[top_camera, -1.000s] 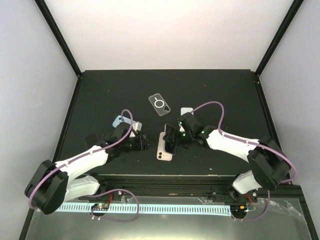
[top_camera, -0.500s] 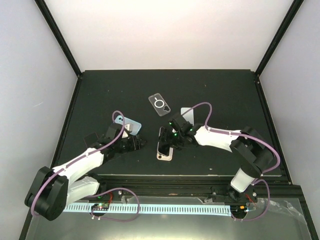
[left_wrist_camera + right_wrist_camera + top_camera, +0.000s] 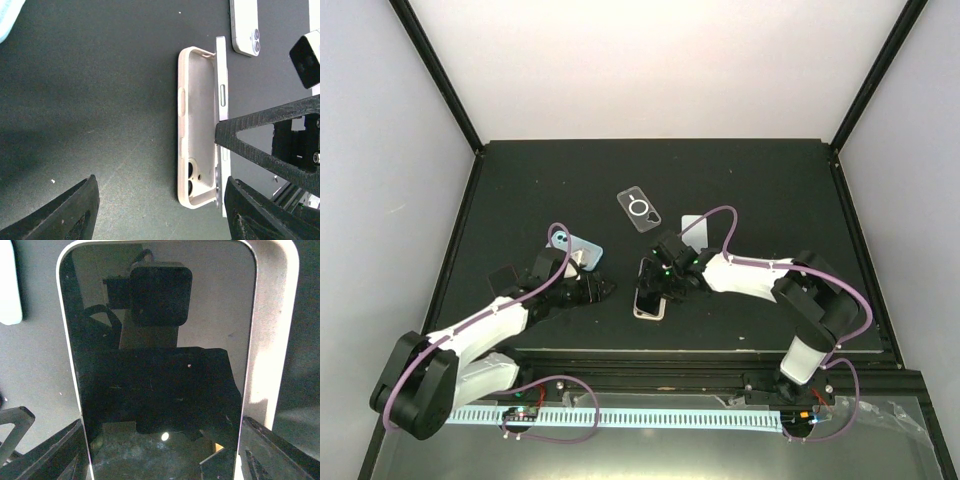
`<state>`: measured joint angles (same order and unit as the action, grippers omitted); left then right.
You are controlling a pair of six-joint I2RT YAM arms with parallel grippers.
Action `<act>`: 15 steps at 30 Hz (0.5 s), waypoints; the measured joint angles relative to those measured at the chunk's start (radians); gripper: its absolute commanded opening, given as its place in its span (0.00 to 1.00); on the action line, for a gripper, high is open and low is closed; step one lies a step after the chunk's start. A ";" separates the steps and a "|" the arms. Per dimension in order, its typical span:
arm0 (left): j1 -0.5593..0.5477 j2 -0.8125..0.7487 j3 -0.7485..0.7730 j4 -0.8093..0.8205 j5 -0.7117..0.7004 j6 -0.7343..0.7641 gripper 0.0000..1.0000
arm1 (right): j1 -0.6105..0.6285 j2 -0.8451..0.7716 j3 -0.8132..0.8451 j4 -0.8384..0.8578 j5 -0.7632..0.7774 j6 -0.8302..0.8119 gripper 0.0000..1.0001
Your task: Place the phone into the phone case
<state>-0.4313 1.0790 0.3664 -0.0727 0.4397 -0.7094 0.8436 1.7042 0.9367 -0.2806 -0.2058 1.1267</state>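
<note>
Phone [image 3: 160, 365] is grasped by the right tool [image 3: 667, 272], whose two fingers press against its long sides, with the dark screen facing the right wrist camera. From the left wrist view it shows edge-on, side button visible, so it stands steeply tilted rather than flat. Its lower long side runs along one long wall of the phone case [image 3: 197, 115], so it is not seated in it.

That pale beige case lies open side up on the black bench [image 3: 770, 180], near the front edge and about midway between the two arms. Its camera cut-out is at the end nearer the left wrist camera.

The left tool [image 3: 600, 289] is just to the left of the case, low over the bench, with its fingers [image 3: 70, 215] spread and nothing between them. It touches neither the case nor the phone.

A white phone [image 3: 244, 27] with two lenses lies face down beyond the case. Farther back is a clear case [image 3: 640, 208] with a ring on it. A light blue case [image 3: 585, 250] lies beside the left arm.
</note>
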 measured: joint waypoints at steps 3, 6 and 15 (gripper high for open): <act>0.000 0.006 0.000 0.002 0.011 0.000 0.70 | 0.009 -0.006 0.002 -0.021 0.021 -0.001 0.64; 0.000 0.008 0.000 0.003 0.019 0.000 0.70 | 0.018 -0.006 0.015 -0.061 0.051 -0.001 0.66; 0.000 0.008 0.000 0.000 0.047 0.003 0.69 | 0.024 -0.004 0.027 -0.098 0.080 0.000 0.78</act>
<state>-0.4313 1.0870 0.3668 -0.0731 0.4870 -0.7059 0.8677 1.7004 0.9634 -0.3782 -0.1261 1.1267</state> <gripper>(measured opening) 0.690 0.742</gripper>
